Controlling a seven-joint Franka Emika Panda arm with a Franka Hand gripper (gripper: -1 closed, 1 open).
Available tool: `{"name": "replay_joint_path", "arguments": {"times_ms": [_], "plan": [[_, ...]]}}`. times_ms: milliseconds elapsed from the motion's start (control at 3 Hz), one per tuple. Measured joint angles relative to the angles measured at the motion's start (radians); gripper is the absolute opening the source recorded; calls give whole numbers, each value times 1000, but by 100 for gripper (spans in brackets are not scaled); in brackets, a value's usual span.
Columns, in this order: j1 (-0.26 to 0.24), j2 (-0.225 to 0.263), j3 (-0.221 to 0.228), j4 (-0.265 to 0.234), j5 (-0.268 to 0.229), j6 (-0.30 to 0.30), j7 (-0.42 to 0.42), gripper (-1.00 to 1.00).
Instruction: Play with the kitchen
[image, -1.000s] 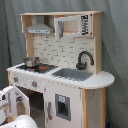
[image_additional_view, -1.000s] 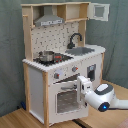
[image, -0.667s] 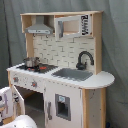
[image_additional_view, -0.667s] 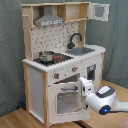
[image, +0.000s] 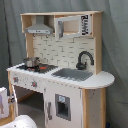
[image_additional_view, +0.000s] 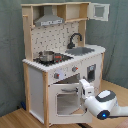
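The kitchen (image: 60, 75) (image_additional_view: 60, 60) is a tall white and light-wood toy with a tile-patterned back. It has a grey hood (image: 39, 27) (image_additional_view: 50, 21), a black faucet (image: 84, 59) (image_additional_view: 75, 39) and a sink (image: 74, 74) (image_additional_view: 82, 50). A small metal pot (image: 31, 62) (image_additional_view: 46, 56) stands on the stovetop. In the second exterior view my gripper (image_additional_view: 82, 88) is at the right end of the windowed oven door (image_additional_view: 66, 99), just under the knobs, with the white arm (image_additional_view: 104, 104) behind it. My gripper and a rounded white arm part (image: 20, 121) show at the lower left of the first exterior view.
A grey curtain (image: 115, 45) hangs behind the toy. The upper cabinet door (image_additional_view: 100, 11) stands swung open. A wooden floor (image_additional_view: 20, 119) runs in front. My gripper shows at the first exterior view's left edge.
The arm has moved a little at the same height in the first exterior view. In the second exterior view it has shifted slightly while staying by the oven door.
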Motion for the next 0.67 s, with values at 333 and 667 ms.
{"name": "replay_joint_path", "arguments": {"times_ms": [333, 667], "plan": [[-1, 0, 6, 46, 23, -72, -16, -100], [-1, 0, 6, 46, 23, -72, -16, 100]]}}
